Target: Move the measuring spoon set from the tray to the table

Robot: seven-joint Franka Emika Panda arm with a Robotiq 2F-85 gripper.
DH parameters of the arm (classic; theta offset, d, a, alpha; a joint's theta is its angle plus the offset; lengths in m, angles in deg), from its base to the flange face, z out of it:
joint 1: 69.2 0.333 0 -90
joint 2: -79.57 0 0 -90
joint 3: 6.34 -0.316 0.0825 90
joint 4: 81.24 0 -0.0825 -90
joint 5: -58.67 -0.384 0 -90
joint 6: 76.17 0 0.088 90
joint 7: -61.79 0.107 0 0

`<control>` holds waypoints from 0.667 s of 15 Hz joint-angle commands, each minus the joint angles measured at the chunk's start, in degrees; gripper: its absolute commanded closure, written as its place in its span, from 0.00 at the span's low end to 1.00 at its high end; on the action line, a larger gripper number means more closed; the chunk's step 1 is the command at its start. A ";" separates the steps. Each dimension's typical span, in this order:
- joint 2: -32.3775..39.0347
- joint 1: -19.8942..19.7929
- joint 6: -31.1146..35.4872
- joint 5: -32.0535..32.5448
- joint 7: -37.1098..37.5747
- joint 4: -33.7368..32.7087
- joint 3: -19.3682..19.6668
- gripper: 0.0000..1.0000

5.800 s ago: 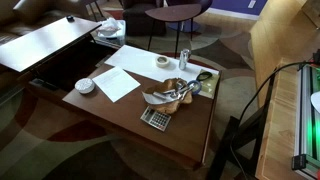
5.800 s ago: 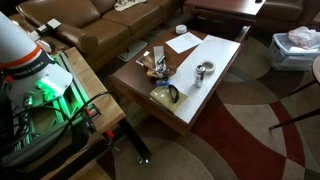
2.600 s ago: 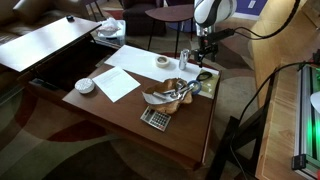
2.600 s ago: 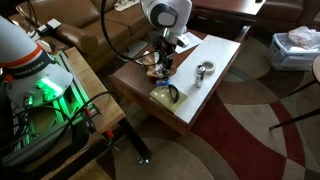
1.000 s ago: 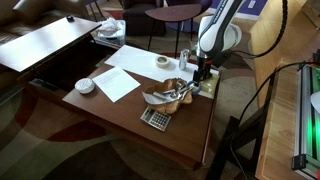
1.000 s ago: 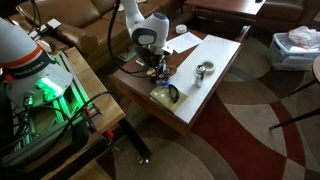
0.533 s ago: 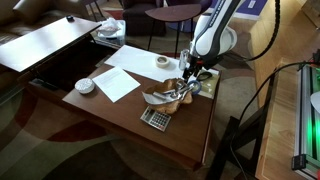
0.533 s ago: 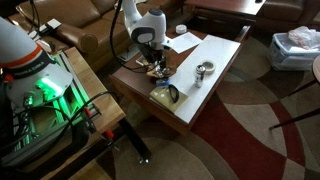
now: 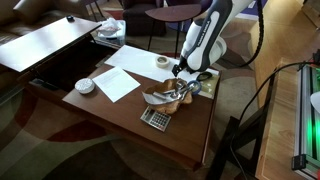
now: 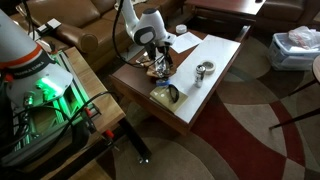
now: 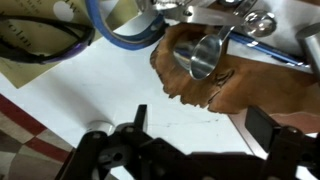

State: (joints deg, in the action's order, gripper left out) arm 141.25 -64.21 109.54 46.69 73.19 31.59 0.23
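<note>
The tan wooden tray (image 9: 178, 88) lies on the dark reddish-brown table (image 9: 110, 105), with the silvery measuring spoon set (image 9: 163, 97) fanned across it. My gripper (image 9: 177, 74) hangs open just above the tray's far end, holding nothing. In an exterior view the gripper (image 10: 160, 69) covers most of the tray (image 10: 150, 66). In the wrist view the tray (image 11: 245, 88) and one round metal spoon cup (image 11: 203, 55) lie ahead of the open gripper (image 11: 200, 125), whose dark fingers (image 11: 137, 118) stand wide apart over a white sheet (image 11: 100, 95).
A grey calculator (image 9: 155, 118) lies in front of the tray, white paper (image 9: 120, 82) and a small white bowl (image 9: 85, 86) beside it. A tape roll (image 9: 162, 62) and silver can (image 9: 184, 56) stand behind. The can (image 10: 203, 70) stands near the table's edge. A blue ring (image 11: 122, 38) and black sunglasses (image 11: 40, 42) lie near the sheet.
The arm came into view, swung over the table and lowered. In the last second the gripper has shifted sideways onto the tray's end, still open.
</note>
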 commanded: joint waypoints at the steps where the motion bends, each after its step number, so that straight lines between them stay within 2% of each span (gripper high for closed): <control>1: 6.32 11.49 -6.55 -5.57 8.00 -5.71 10.90 0.00; 3: 8.34 13.82 -14.65 -4.28 11.10 -8.03 13.54 0.00; 5: 9.25 12.80 -21.33 -1.33 12.00 -10.58 12.70 0.00; 10: 11.21 10.18 -26.99 1.88 12.14 -15.69 10.75 0.00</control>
State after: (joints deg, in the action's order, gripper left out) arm 150.20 -52.24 85.32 46.01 83.97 19.97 11.85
